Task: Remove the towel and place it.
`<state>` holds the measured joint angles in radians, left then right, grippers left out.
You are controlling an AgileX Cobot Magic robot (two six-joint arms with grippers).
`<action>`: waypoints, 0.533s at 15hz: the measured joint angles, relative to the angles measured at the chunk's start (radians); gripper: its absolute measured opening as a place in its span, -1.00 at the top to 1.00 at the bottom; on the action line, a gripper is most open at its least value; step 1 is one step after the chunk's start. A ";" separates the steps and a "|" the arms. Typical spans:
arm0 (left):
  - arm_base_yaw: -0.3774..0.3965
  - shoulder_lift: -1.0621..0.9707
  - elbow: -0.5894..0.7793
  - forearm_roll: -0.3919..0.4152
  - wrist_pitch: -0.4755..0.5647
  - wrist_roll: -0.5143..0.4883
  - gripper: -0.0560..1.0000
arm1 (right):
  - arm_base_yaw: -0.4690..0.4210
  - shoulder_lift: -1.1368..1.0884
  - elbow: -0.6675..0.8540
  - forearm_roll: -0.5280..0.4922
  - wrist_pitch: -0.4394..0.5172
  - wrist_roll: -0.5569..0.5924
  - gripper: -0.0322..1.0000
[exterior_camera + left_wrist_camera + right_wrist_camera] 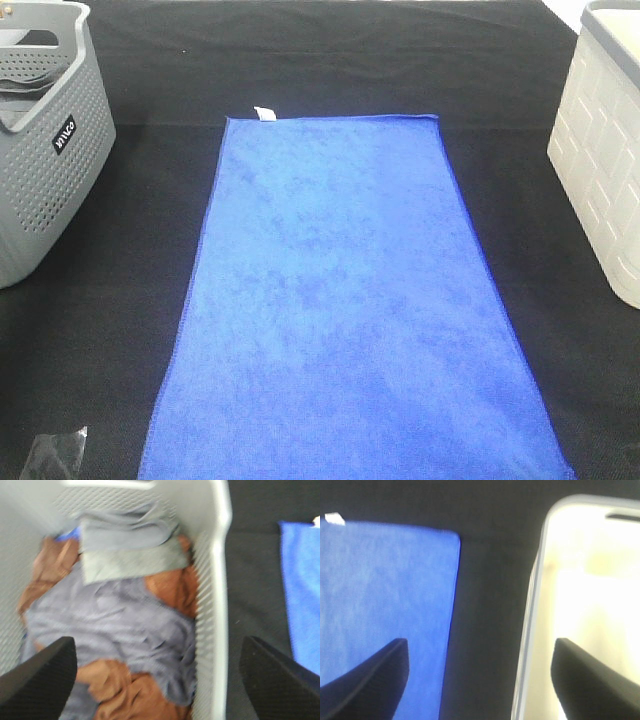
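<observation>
Towel [350, 300]: you have it spread flat on the black table [560, 300], mid-scene, long side running near to far; it lies between the two baskets, touching neither.
Tag [265, 113]: small and white, at the towel's far left corner.
Grey basket [45, 150]: perforated, at your far left, well apart from the towel. The left wrist view shows it holding crumpled grey [115, 625] and brown [167, 587] cloths and a folded grey piece [130, 555].
White basket [600, 150]: at your far right, apart from the towel's right edge; its inside looks washed out in the right wrist view, so you cannot tell the contents.
Left gripper [160, 680]: fingers wide apart, holding nothing, above the grey basket's right wall.
Right gripper [480, 680]: fingers wide apart, holding nothing, above the bare table strip between towel and white basket.
Dark object [55, 457]: at the near left corner, too small for you to identify.
</observation>
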<state>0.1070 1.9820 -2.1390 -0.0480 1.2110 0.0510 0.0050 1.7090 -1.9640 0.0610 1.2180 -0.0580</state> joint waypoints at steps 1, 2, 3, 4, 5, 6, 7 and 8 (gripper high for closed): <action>0.016 -0.040 0.066 0.003 0.000 0.003 -0.64 | 0.000 -0.059 0.073 -0.001 0.000 0.001 -0.51; 0.023 -0.099 0.149 0.004 -0.001 0.015 -0.64 | 0.000 -0.133 0.153 -0.001 0.000 0.005 -0.51; 0.024 -0.178 0.237 0.003 -0.005 0.021 -0.64 | 0.000 -0.215 0.236 -0.001 0.000 0.012 -0.51; 0.024 -0.263 0.330 0.003 -0.034 0.025 -0.64 | 0.000 -0.297 0.312 -0.001 0.000 0.028 -0.51; 0.024 -0.263 0.330 0.003 -0.034 0.025 -0.64 | 0.000 -0.297 0.312 -0.001 0.000 0.028 -0.51; 0.024 -0.357 0.425 0.003 -0.074 0.027 -0.64 | 0.000 -0.383 0.388 -0.001 0.000 0.040 -0.51; 0.024 -0.509 0.575 0.003 -0.126 0.027 -0.64 | 0.000 -0.477 0.473 -0.001 0.000 0.058 -0.51; 0.024 -0.616 0.657 0.003 -0.150 0.027 -0.64 | 0.000 -0.611 0.589 -0.001 0.000 0.058 -0.51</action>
<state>0.1310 1.3660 -1.4820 -0.0450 1.0610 0.0780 0.0050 1.0980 -1.3750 0.0600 1.2180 0.0000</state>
